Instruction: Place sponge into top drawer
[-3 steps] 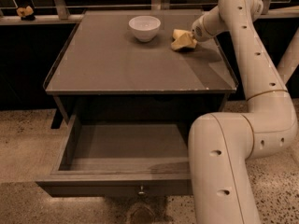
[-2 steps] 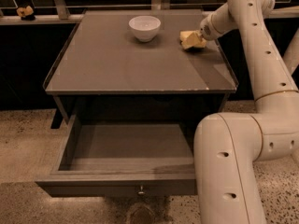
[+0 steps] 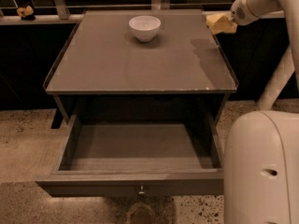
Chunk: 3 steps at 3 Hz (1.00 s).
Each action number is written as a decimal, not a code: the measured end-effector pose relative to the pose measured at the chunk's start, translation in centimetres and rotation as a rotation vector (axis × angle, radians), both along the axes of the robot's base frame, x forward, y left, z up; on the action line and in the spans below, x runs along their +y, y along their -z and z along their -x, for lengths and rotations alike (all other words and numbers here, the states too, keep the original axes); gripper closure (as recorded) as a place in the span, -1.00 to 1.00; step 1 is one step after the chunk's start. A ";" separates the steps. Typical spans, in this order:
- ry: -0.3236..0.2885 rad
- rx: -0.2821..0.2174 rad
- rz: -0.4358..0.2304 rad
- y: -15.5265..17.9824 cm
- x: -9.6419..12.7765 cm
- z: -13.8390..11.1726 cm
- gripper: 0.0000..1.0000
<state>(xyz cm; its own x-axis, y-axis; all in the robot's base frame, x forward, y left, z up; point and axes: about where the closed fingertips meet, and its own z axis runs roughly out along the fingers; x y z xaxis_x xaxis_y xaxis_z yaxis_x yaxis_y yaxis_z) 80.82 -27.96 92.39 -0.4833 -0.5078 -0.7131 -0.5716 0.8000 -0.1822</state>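
The pale yellow sponge (image 3: 217, 23) hangs in the air just past the back right corner of the table top (image 3: 140, 64). My gripper (image 3: 226, 21) is shut on it and reaches in from the upper right on the white arm. Below the table top, the top drawer (image 3: 135, 148) stands pulled out toward the camera. It is open and nothing lies in it. Its flat front panel carries a small round knob (image 3: 140, 189).
A white bowl (image 3: 145, 27) stands at the back middle of the table top. A tiny yellow lump (image 3: 25, 12) sits on the ledge at the far left. The robot's white arm link (image 3: 261, 167) fills the lower right, beside the drawer's right end.
The gripper has lifted the sponge off the table top and carried it right, beyond the table's right edge. The bowl and drawer have not moved.
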 end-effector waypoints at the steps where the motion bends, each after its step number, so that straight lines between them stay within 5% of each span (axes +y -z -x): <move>1: -0.010 0.034 0.000 1.3 0.8 0.3 1.00; 3: -0.101 0.002 0.044 -1.0 2.1 2.5 1.00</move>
<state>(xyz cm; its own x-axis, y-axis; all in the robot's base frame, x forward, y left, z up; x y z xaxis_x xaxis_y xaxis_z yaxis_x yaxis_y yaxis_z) 78.35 -25.87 93.38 -0.4293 -0.5850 -0.6881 -0.6493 0.7295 -0.2150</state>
